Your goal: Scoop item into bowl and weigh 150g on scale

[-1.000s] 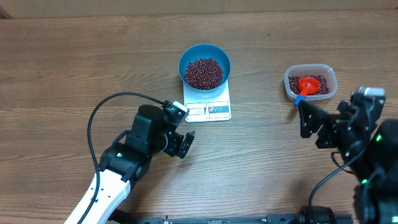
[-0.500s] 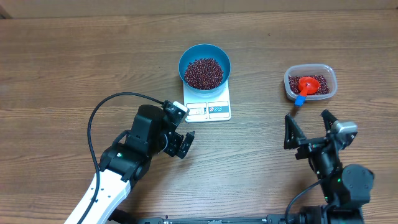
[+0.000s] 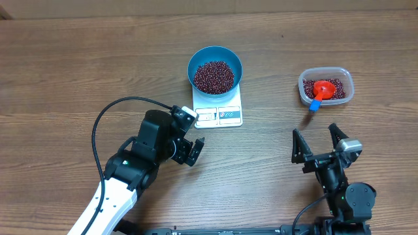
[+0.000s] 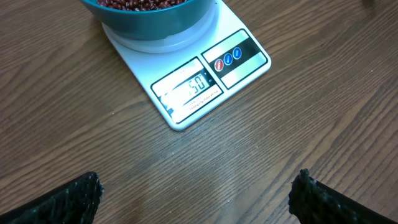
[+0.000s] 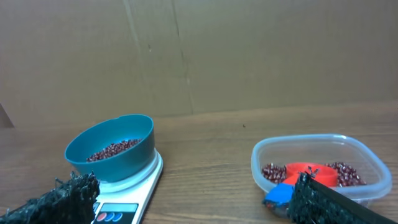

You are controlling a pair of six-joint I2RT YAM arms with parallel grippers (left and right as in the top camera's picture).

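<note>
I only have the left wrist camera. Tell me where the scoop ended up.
Observer: The red scoop lies inside the clear tub, which stands off to the right of the scale.
Operator: Report the right end effector.
Observer: The right end effector is open and empty, short of the tub and touching nothing.
Operator: Now give me the fill of the bowl.
Observer: From overhead, beans cover the whole floor of the blue bowl, and its inner wall shows all round above them.
</note>
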